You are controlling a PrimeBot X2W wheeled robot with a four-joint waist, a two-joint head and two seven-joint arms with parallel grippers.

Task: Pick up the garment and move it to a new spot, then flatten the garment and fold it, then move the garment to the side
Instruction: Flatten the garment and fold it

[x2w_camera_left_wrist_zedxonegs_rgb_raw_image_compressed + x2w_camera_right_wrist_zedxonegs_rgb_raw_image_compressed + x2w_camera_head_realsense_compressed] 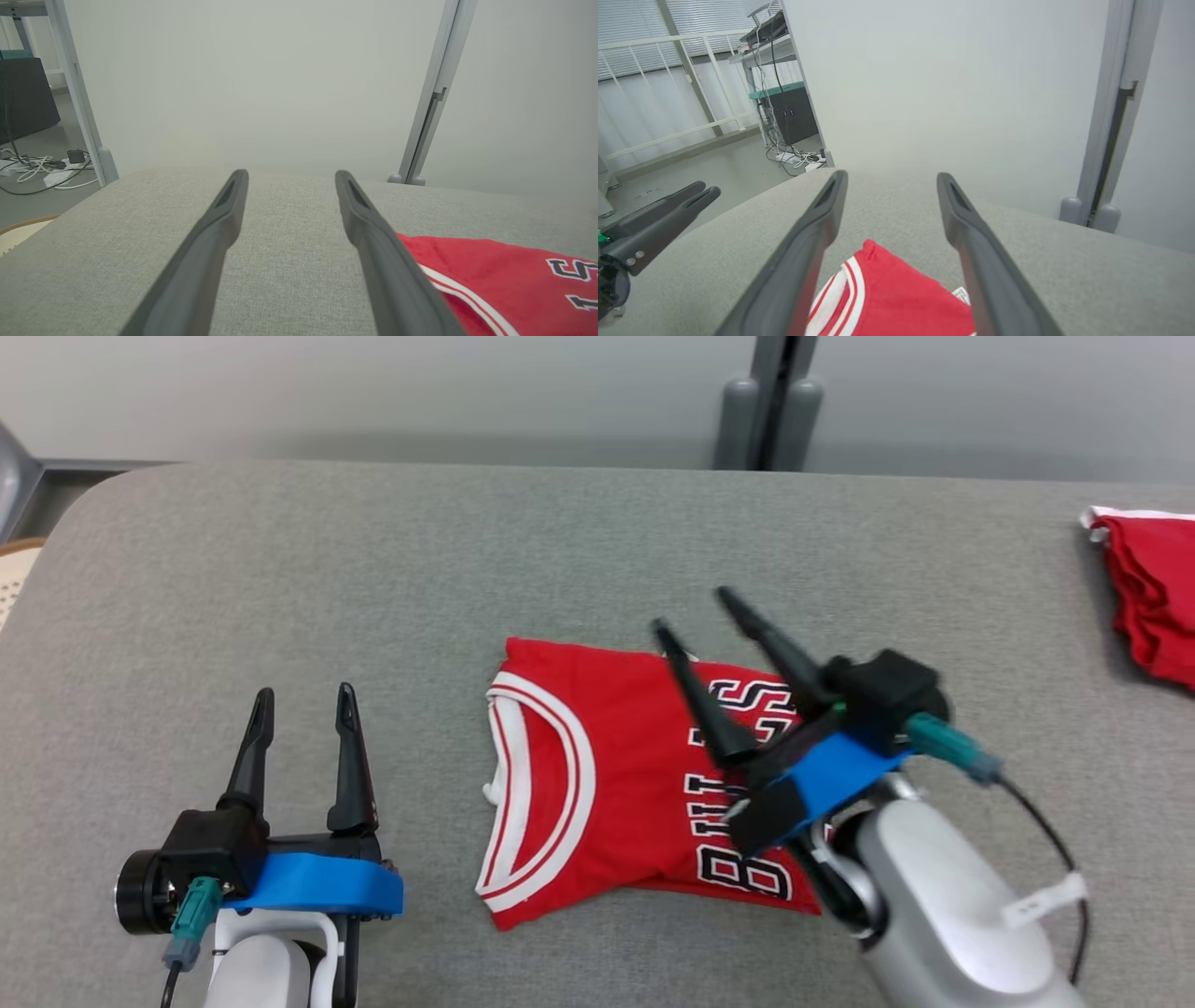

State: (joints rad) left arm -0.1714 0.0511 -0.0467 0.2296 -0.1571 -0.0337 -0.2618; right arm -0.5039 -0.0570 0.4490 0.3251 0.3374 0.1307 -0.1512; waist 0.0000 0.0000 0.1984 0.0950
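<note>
Both spread wide, empty: right pincer (694,610) tilted over folded red jersey (597,784), left pincer (306,695) pointing forward beside it.

A grey table (280,569) lies bare across its left half and along its far edge, giving wide room to pass. The left tool (306,693) hangs over that bare stretch at the near left, fingers spread. At the centre a folded red jersey (597,784) lies flat, and the right tool (693,610), fingers apart, slants above its right part. A second red cloth (1153,597) takes up the right edge. Beyond the table stand a pale wall (373,392) and a grey post (770,411).
</note>
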